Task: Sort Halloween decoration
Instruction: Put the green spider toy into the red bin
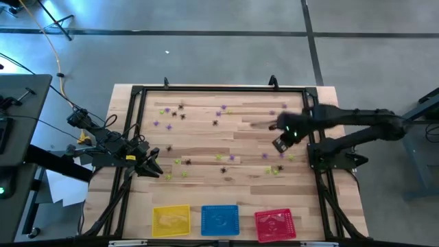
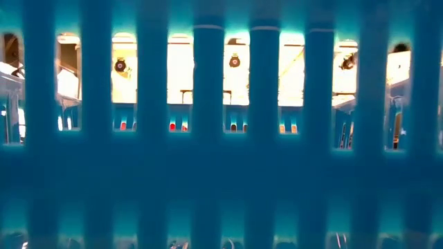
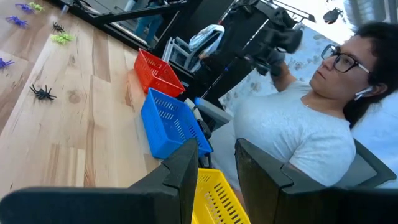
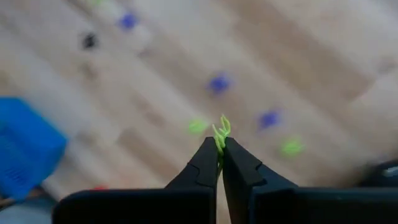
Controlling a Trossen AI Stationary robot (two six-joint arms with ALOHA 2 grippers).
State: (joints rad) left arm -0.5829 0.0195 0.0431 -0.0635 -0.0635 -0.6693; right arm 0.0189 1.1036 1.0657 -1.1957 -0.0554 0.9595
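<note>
Many tiny spider-like Halloween decorations in black [image 1: 215, 123], purple [image 1: 223, 108] and yellow-green [image 1: 164, 111] lie scattered over the wooden table [image 1: 206, 137]. My right gripper [image 1: 280, 144] hangs above the table's right half, pointing steeply down and shut on one yellow-green decoration [image 4: 221, 132]. My left gripper [image 1: 156, 168] waits at the table's left side, level and open [image 3: 214, 155] with nothing between its fingers. Along the near edge stand three mesh baskets: yellow [image 1: 171, 221], blue [image 1: 220, 219] and red [image 1: 275, 224]. My right gripper pinches the yellow-green decoration between its two fingertips [image 4: 208, 155], coming at it from above. Its legs [image 4: 224, 124] stick out past the tips. It is lifted clear of the table.
A black frame [image 1: 219, 90] borders the table. The low view is filled by the blue basket's mesh wall [image 2: 221, 173]. A person [image 3: 298, 124] sits beyond the near edge, behind the red [image 3: 157, 71], blue [image 3: 168, 121] and yellow [image 3: 214, 196] baskets.
</note>
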